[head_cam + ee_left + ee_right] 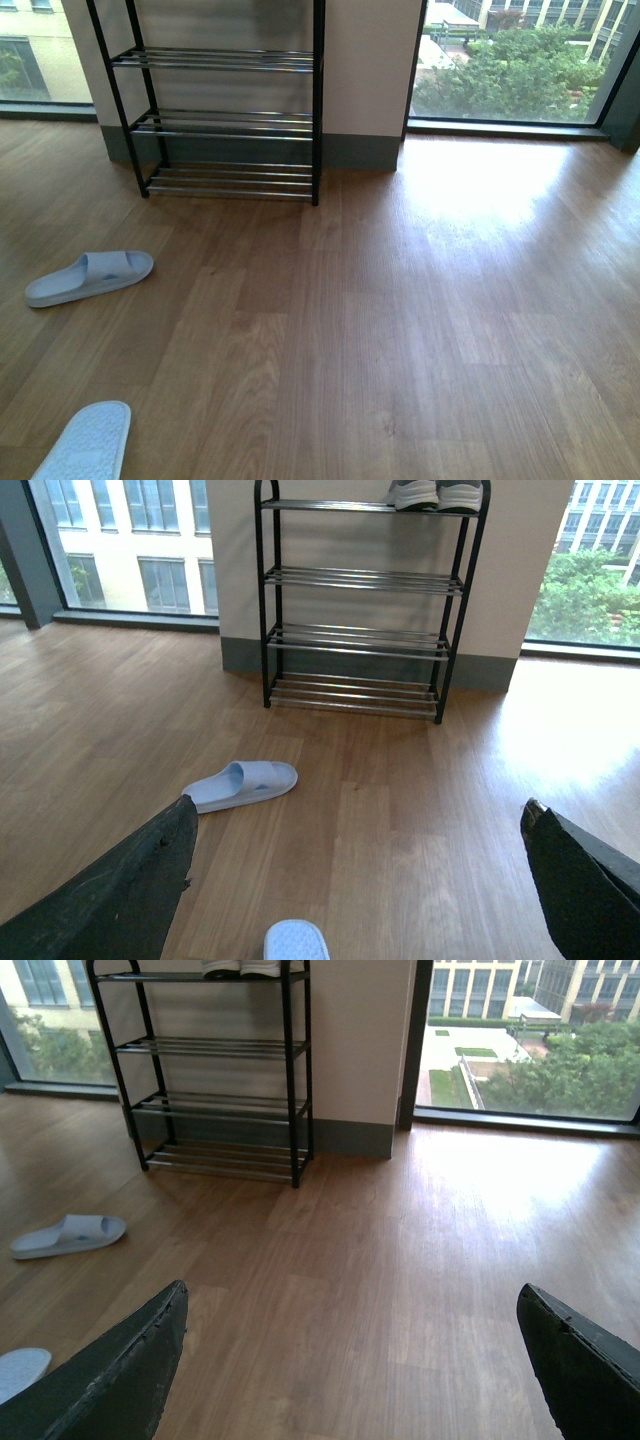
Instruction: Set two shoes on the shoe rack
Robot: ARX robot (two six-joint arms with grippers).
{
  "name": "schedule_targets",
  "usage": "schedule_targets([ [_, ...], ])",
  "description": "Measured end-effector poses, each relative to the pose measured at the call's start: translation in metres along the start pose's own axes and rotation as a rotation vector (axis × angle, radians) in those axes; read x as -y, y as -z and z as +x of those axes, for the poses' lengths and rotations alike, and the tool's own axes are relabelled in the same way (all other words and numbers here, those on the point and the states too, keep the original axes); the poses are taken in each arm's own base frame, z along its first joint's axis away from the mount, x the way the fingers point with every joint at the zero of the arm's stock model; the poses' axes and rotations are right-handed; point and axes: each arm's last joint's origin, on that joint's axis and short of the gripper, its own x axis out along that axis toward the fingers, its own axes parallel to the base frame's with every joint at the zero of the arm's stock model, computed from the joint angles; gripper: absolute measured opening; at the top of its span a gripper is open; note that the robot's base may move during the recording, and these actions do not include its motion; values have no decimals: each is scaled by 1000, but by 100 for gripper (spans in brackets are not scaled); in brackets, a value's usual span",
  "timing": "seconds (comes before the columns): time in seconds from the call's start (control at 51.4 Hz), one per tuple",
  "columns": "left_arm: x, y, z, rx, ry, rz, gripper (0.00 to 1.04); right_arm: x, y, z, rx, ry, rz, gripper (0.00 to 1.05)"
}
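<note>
The shoe rack (228, 125) stands against the far wall, black frame with silver rod shelves; it also shows in the left wrist view (362, 600) and the right wrist view (215, 1070). The two grey sneakers (436, 493) sit side by side on its top shelf, showing in the left wrist view; only their white soles show at the frame edge in the right wrist view (241, 968). The top shelf is out of the front view. My left gripper (360, 820) is open and empty above the floor, far from the rack. My right gripper (352, 1305) is open and empty too.
A light blue slipper (90, 276) lies on the wooden floor in front of the rack, left of centre. A second slipper (88, 443) lies nearer me at the lower left. Tall windows (515, 60) flank the wall.
</note>
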Motion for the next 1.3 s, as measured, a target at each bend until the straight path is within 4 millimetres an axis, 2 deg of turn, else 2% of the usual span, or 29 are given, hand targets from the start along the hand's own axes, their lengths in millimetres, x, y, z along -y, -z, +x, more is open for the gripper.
schedule_targets([
  [1.304, 0, 0, 0, 0, 2, 0, 95, 0, 0, 0, 0, -1, 0, 95],
])
